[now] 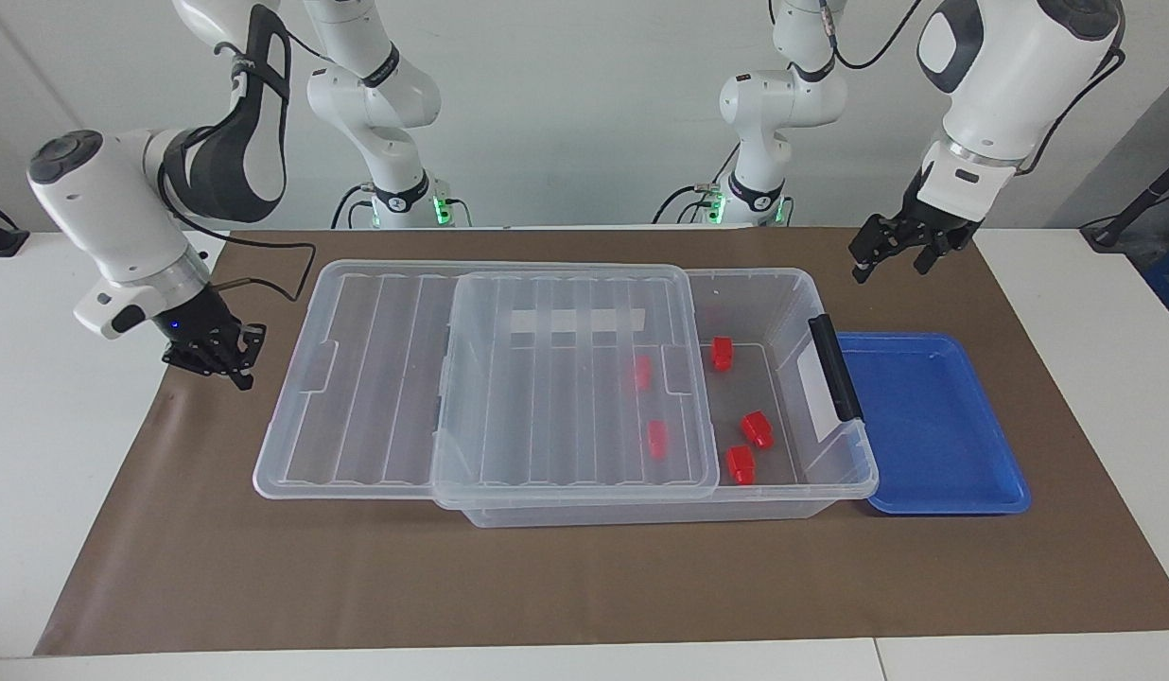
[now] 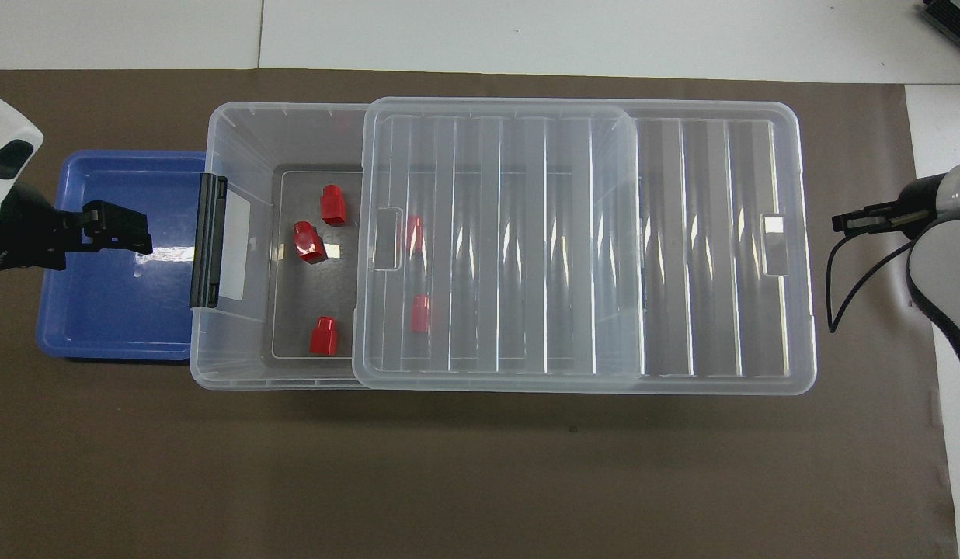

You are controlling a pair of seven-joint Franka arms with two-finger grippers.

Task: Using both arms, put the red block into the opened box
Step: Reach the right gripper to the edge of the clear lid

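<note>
The clear box (image 1: 794, 286) (image 2: 239, 128) stands mid-table, and its ribbed lid (image 1: 376, 378) (image 2: 705, 233) is slid toward the right arm's end, leaving the handle end uncovered. Several red blocks lie on its floor. Three sit in the uncovered part, one of them a red block (image 1: 758, 428) (image 2: 307, 241); two show through the lid. My right gripper (image 1: 240, 377) (image 2: 842, 223) is shut and empty, low over the mat just off the lid's overhanging end, a small gap from it. My left gripper (image 1: 889, 266) (image 2: 138, 231) hangs open and empty over the blue tray.
An empty shallow blue tray (image 1: 934, 426) (image 2: 107, 310) lies against the box's black handle (image 1: 835, 367) (image 2: 208, 241), toward the left arm's end. A brown mat (image 1: 584, 577) covers the table.
</note>
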